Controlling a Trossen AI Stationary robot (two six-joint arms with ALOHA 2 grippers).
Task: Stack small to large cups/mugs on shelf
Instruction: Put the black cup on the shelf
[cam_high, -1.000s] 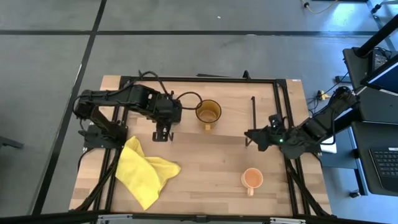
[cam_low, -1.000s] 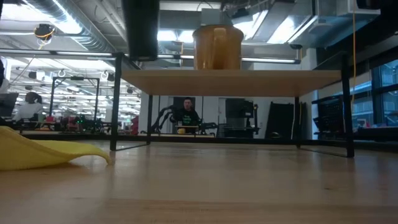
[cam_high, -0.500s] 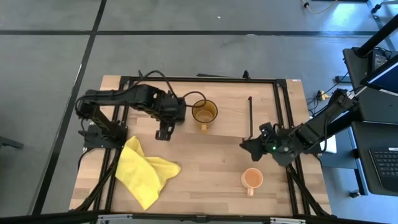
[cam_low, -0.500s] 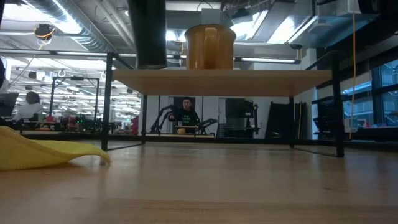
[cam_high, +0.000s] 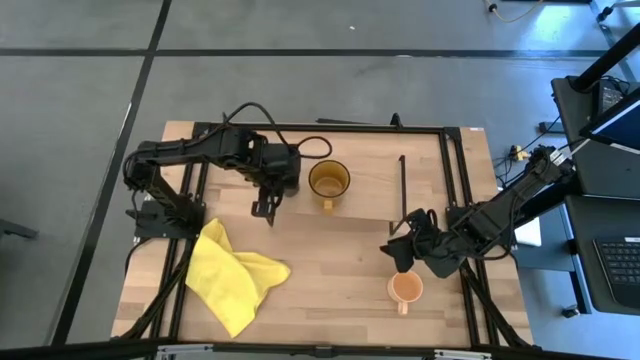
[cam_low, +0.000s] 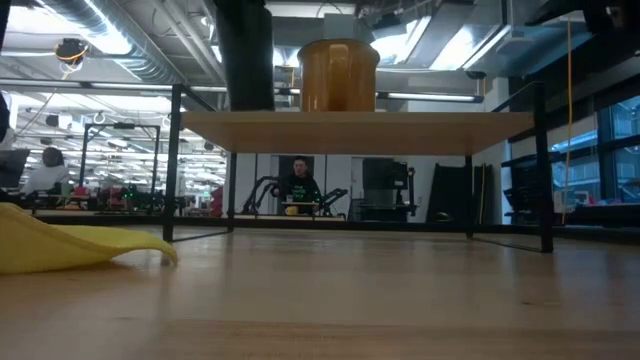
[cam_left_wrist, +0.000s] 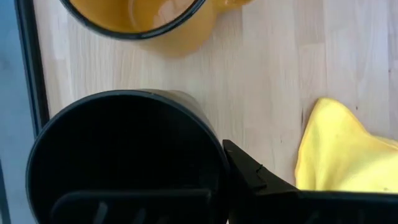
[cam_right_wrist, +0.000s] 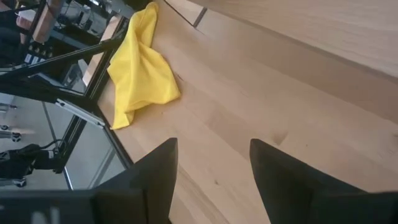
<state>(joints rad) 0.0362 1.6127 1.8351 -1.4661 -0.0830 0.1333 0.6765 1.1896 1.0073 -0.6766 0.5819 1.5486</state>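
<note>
The small black cup (cam_left_wrist: 118, 155) is in my left gripper (cam_high: 270, 195), over the left part of the shelf (cam_low: 355, 130). In the low view the cup (cam_low: 245, 55) reaches down to the shelf top; I cannot tell whether it rests there. The amber glass mug (cam_high: 329, 180) stands on the shelf just right of the cup, also in the low view (cam_low: 338, 75). The peach-orange mug (cam_high: 405, 288) stands on the table at the near right. My right gripper (cam_high: 400, 245) is open and empty, just beyond that mug. My left gripper holds the black cup by its wall at the rim (cam_left_wrist: 214, 158), with one finger (cam_left_wrist: 130, 199) inside the cup and one finger (cam_left_wrist: 249, 177) outside. The fingers come from above, pointing down. The cup is upright with its mouth up.
A crumpled yellow cloth (cam_high: 235, 275) lies on the table at the near left, also in the right wrist view (cam_right_wrist: 140, 68). The shelf's thin dark legs (cam_low: 170, 165) stand on the tabletop (cam_high: 330, 260). A person sits in the room far behind.
My left gripper has carried the black cup toward the table's right, closer to the amber mug. The shelf with the amber mug has shifted slightly toward the left. My right gripper has moved toward the near edge and left, toward the peach-orange mug.
</note>
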